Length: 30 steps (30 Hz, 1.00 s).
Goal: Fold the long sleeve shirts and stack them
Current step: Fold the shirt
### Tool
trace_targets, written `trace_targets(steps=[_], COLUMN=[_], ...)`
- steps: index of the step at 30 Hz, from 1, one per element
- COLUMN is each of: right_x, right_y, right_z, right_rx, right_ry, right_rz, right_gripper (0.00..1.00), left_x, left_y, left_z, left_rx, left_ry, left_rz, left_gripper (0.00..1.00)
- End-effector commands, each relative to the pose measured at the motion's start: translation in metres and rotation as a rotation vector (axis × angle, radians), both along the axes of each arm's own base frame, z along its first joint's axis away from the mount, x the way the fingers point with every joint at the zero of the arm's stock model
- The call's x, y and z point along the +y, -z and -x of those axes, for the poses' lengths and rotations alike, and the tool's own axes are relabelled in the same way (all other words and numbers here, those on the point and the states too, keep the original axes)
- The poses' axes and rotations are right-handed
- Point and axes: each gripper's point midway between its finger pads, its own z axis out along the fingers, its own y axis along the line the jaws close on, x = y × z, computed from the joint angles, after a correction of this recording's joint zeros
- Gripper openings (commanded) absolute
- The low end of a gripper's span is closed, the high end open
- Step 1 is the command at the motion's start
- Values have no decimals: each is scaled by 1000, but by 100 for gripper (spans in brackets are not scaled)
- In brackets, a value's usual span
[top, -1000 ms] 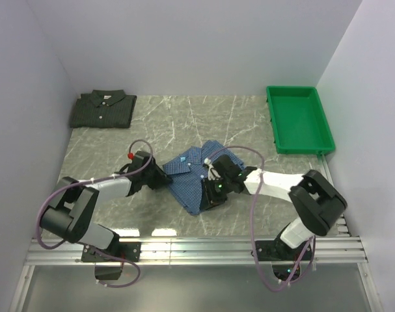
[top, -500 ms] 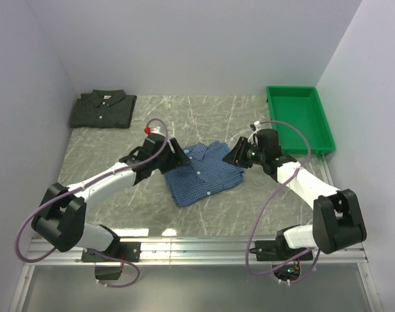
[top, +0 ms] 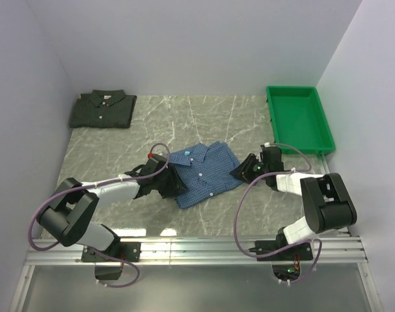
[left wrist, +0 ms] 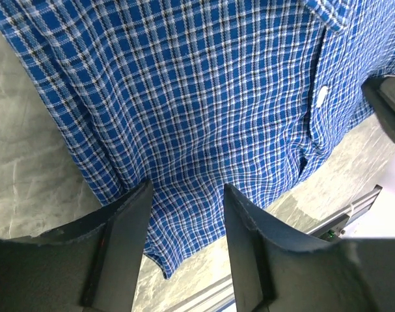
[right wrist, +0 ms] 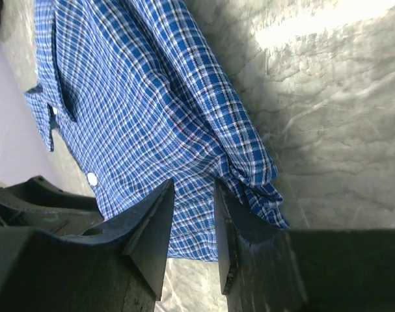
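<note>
The blue check shirt [top: 207,172] lies folded in the middle of the table, collar toward the back. My left gripper [top: 174,186] is low at its left front edge, jaws open, with the cloth [left wrist: 204,110] showing between and beyond the fingers [left wrist: 122,237]. My right gripper [top: 240,171] is low at the shirt's right edge, jaws narrowly open over the bunched hem [right wrist: 249,162], nothing pinched. The dark green-grey check shirt [top: 103,109] lies folded at the back left corner, far from both grippers.
A green plastic tray [top: 300,121] stands at the back right by the wall. Purple-grey walls close the table on the left, back and right. The aluminium rail [top: 197,247] with the arm bases runs along the near edge.
Both arms rose and reached outward half a second ago, then dropped back down to the blue shirt's left and right edges. The shirt now lies flatter and slightly further back.
</note>
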Motion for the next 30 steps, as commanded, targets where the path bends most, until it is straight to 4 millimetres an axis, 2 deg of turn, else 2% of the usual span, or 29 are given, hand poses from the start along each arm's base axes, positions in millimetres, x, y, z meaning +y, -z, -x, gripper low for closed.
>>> trace_targets(steps=[1, 4, 7, 9, 10, 11, 13, 14, 16, 17, 18, 19, 21, 22, 25, 27, 30], right_x=[-14, -7, 14, 33, 42, 49, 69, 75, 92, 97, 102, 105, 106, 105, 98, 92, 78], right_y=[-19, -54, -93, -104, -119, -115, -128, -117, -123, -107, -107, -91, -81, -66, -41, -30, -24], right_z=[-17, -27, -39, -46, -55, -61, -73, -78, -89, -92, -97, -102, -108, -112, -118, -121, -127], right_rx=[-89, -186, -295, -319, -354, -344, -384, -359, -385, -353, -360, -332, -322, -293, -247, -235, -227], right_ry=[46, 17, -33, -72, -88, -100, -120, -127, -141, -144, -141, -137, -121, -107, -69, -42, 6], right_rz=[71, 55, 1, -34, -52, -57, -82, -86, -126, -125, -141, -138, -147, -134, -88, -64, -40], right_gripper=[39, 39, 39, 39, 40, 40, 40, 40, 40, 40, 40, 41, 40, 40, 40, 40, 40], left_x=[18, 18, 10, 3, 0, -2, -7, -7, -8, -6, -5, -3, 3, 4, 11, 16, 22], left_y=[16, -4, -32, -46, -49, -45, -45, -39, -32, -25, -23, -19, -8, -6, 4, 12, 18], left_z=[24, 18, 0, -11, -14, -15, -18, -17, -12, -6, -3, 0, 12, 16, 29, 38, 45], left_rx=[71, 18, -73, -117, -130, -118, -114, -99, -75, -58, -48, -35, 6, 15, 45, 73, 92], left_ry=[21, 49, 59, 66, 74, 87, 105, 111, 126, 133, 138, 139, 142, 142, 142, 143, 146], left_rz=[-78, -90, -75, -54, -46, -54, -51, -60, -54, -58, -57, -65, -79, -73, -73, -83, -94], left_gripper=[55, 59, 65, 67, 67, 67, 66, 64, 63, 63, 63, 63, 63, 63, 63, 63, 63])
